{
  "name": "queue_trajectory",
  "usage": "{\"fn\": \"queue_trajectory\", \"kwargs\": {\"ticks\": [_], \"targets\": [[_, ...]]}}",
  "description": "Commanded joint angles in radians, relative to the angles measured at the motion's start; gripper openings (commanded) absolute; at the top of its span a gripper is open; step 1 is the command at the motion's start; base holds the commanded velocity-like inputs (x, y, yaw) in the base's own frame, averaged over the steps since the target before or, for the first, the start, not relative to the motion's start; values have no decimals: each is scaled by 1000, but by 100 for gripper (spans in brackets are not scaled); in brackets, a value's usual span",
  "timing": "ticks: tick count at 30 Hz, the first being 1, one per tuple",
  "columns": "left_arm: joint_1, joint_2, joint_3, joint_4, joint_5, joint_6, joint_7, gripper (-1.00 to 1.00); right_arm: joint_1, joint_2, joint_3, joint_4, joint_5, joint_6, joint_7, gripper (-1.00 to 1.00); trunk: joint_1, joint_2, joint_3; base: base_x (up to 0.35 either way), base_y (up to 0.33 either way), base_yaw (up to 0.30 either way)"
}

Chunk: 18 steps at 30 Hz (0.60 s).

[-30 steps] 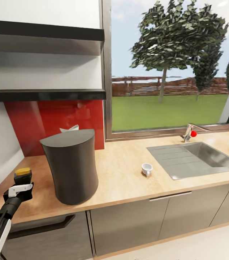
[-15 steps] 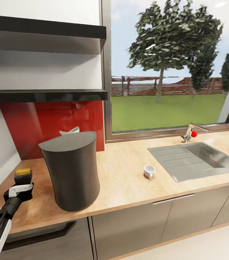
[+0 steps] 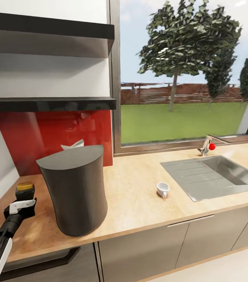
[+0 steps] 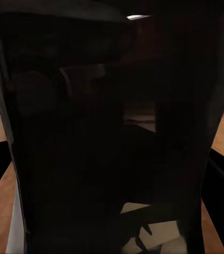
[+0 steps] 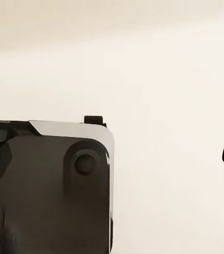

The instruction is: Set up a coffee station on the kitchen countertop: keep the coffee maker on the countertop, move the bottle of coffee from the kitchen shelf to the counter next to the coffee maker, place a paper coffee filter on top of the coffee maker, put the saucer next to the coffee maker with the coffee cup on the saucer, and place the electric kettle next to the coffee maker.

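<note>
Yellow-capped, the bottle of coffee point(image 3: 24, 191) is sitting clamped in the left gripper point(image 3: 21, 203) at the near left of the countertop point(image 3: 139, 188), just left of the dark coffee maker point(image 3: 75, 190). It looks like the bottle step, so next calls for lowering it onto bare wood beside the machine; the coffee cup point(image 3: 163, 189) is waiting toward the sink point(image 3: 214, 176), and I cannot tell how the right gripper's fingers are standing.

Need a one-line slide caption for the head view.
Dark grey coffee maker on wooden countertop, small white cup beside steel sink.

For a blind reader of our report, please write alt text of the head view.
A tall dark coffee maker stands on a wooden countertop, with a small white coffee cup beside the sink. The left gripper holds a yellow-capped bottle.
</note>
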Motion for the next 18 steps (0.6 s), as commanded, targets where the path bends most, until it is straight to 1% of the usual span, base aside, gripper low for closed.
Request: {"fn": "queue_trajectory", "kwargs": {"ticks": [1, 8, 14, 18], "targets": [[-1, 0, 4, 1, -3, -3, -7, -100, 0, 0, 2, 1, 2, -3, -3, 100, 0, -1, 0, 13, 0, -58], [0, -1, 4, 2, -2, -3, -7, -100, 0, 0, 2, 1, 2, -3, -4, 100, 0, -1, 0, 8, 0, -13], [-1, -1, 4, 2, -1, -3, -7, -100, 0, 0, 2, 1, 2, -3, -3, 100, 0, -1, 0, 195, 0, 0], [-1, -2, 4, 2, -1, -3, -6, -100, 0, 0, 2, 1, 2, -3, -3, 100, 0, -1, 0, 43, 0, 0]]}}
